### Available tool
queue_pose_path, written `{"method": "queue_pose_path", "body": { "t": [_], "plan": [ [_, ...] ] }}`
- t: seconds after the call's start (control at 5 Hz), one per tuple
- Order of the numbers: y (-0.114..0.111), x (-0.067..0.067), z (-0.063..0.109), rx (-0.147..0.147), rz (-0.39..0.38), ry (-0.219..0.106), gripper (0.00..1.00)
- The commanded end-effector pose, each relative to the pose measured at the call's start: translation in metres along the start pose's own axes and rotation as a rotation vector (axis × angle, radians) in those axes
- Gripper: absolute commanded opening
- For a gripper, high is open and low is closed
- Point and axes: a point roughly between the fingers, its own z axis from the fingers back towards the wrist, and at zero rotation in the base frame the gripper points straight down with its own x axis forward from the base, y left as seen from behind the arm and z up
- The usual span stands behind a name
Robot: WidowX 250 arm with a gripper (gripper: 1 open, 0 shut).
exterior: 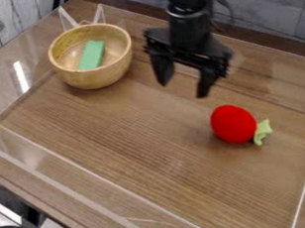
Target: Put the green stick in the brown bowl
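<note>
The green stick (91, 54) lies flat inside the brown bowl (70, 79), which stands at the back left of the table. My gripper (184, 81) hangs to the right of the bowl, apart from it, pointing down. Its black fingers (159, 72) are spread wide and nothing is between them. It stands open.
A red strawberry-like toy (233, 124) with a green leaf lies on the wooden table to the right front of the gripper. Clear plastic walls (26, 156) rim the table on the left, front and right.
</note>
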Motion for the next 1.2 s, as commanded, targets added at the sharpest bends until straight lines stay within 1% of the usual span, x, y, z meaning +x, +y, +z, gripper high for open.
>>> {"method": "queue_pose_path", "body": {
  "t": [0.0, 0.2, 0.4, 0.6, 1.0],
  "plan": [
    [0.012, 0.009, 0.007, -0.016, -0.011, -0.077, 1.0],
    [0.006, 0.006, -0.001, -0.013, -0.031, -0.078, 1.0],
    [0.001, 0.002, -0.001, 0.011, 0.026, -0.078, 0.0],
    [0.004, 0.004, 0.002, 0.028, 0.082, -0.085, 1.0],
    [0.006, 0.018, -0.002, 0.025, 0.092, -0.096, 1.0]
  ]
}}
